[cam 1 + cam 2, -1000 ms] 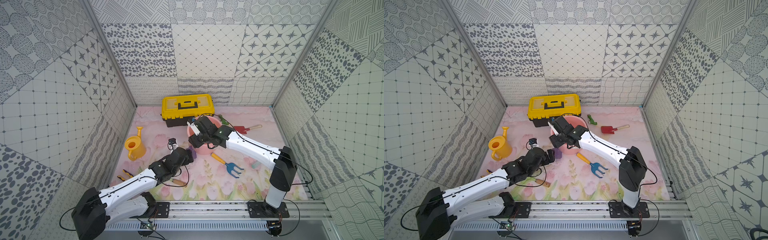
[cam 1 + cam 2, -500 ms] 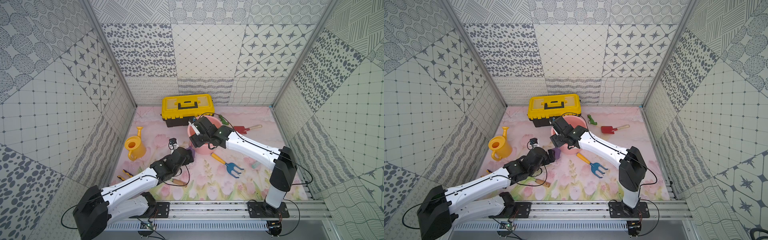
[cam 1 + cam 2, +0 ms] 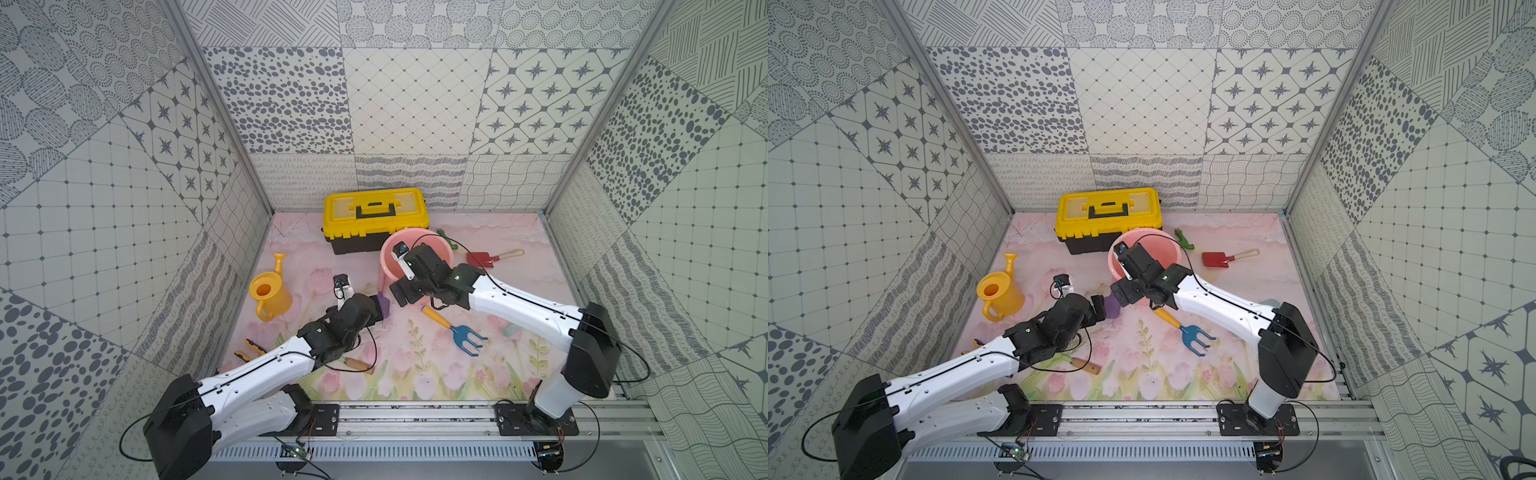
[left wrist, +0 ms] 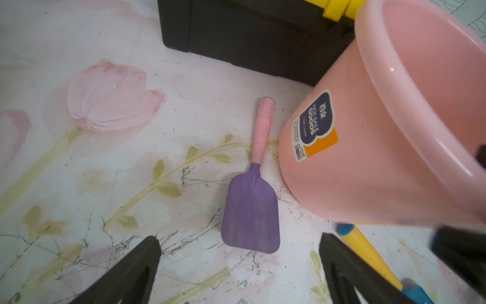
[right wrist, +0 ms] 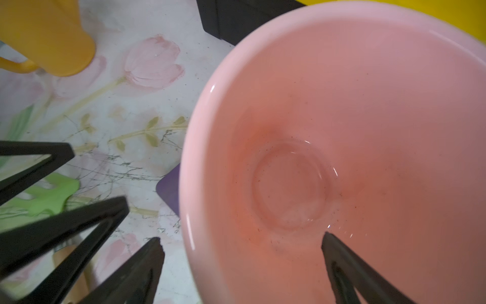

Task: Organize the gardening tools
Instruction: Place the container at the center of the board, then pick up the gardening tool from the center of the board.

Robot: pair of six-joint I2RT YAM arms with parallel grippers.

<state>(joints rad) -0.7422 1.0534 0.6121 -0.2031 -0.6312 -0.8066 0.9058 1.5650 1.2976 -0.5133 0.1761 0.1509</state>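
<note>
- Shows the left pincer (image 4: 240,243) spread wide, poised over the blade of the purple scoop (image 4: 249,215) and gripping nothing.
- Finds that scoop flat on the flowered surface (image 4: 79,184), just beside the foot of the pink bucket (image 4: 368,158), with its pink handle pointing toward the yellow toolbox (image 3: 374,208).
- Catches the right pincer (image 5: 242,239) likewise spread and astride the bucket's rim, with one finger (image 5: 349,263) inside, its mate outside, and neither pressing the wall.
- Puts the yellow watering can (image 3: 270,293) upright near the left wall, well apart from the bucket.
- Locates the red spade (image 3: 482,259) beyond the right arm and the blue fork (image 3: 455,328) with its yellow handle on the near side of that arm.
- Glimpses the pale-blue trowel (image 3: 511,330) mostly hidden beneath the same arm.
- Reveals the green rake (image 5: 50,194) lying under the left arm, with only its wooden handle (image 3: 359,365) poking out in both top views.
- Spots yellow-and-black pliers (image 3: 253,345) by the left wall, near the front rail.
</note>
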